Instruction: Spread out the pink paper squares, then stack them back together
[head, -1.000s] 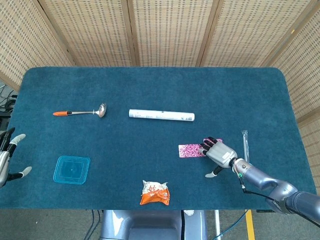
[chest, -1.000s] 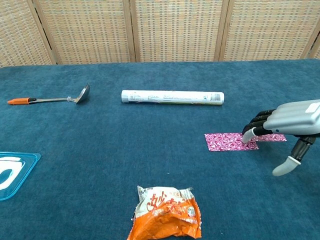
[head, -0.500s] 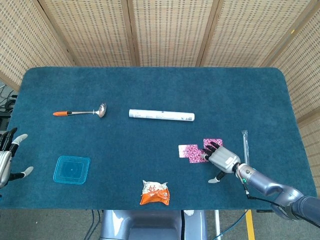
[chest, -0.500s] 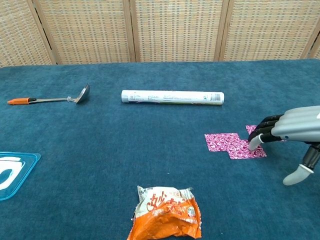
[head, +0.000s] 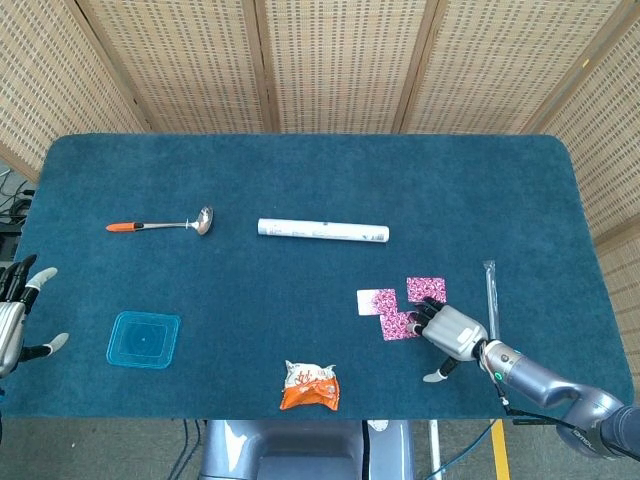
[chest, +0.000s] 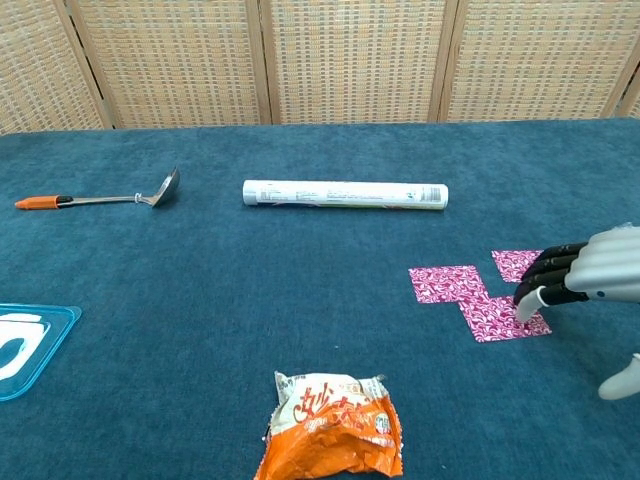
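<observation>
Chest view shows three pink paper squares spread at the table's four o'clock; the right hand presses its curled fingertips on the nearest one, gripping nothing. At eight o'clock the left hand hangs spread, empty.

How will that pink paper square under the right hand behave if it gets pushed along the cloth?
The pink paper square lies flat and thin, so it probably slides easily under the right hand, whose fingers press its edge. It looks light and floppy, so it may buckle or lift. On the fuzzy blue tablecloth it could snag.
</observation>
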